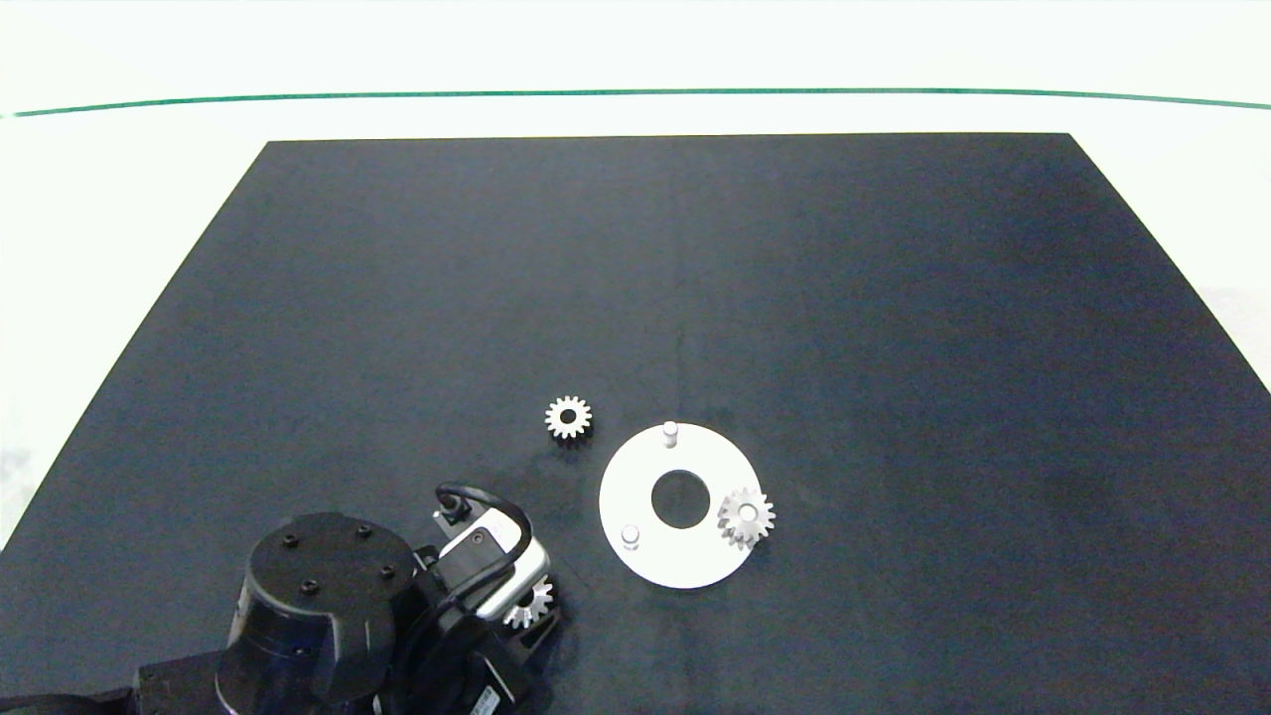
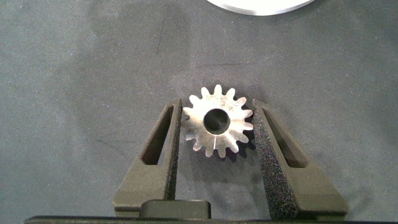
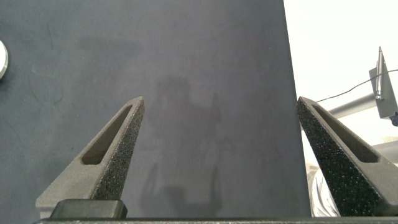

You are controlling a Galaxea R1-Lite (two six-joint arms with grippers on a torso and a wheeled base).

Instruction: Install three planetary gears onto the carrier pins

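A black mat (image 1: 695, 298) covers the white table. The left arm hides most of one gear (image 2: 217, 121), which sits clamped between the left gripper (image 2: 217, 124) fingers near the disc (image 1: 635, 497). A second gear (image 1: 746, 516) sits on a pin; two pins (image 1: 670, 433) stand bare. A third gear (image 1: 568, 417) lies beside the disc. The right gripper (image 3: 221, 124) gapes wide, holding nothing.

Three planetary gears: one (image 1: 568, 417) loose on the worktop, one (image 1: 746, 516) seated on the disc, one (image 1: 529, 603) between the left gripper's jaws. Three carrier pins, two bare (image 1: 670, 433) (image 1: 630, 536). One white disc (image 1: 635, 487).
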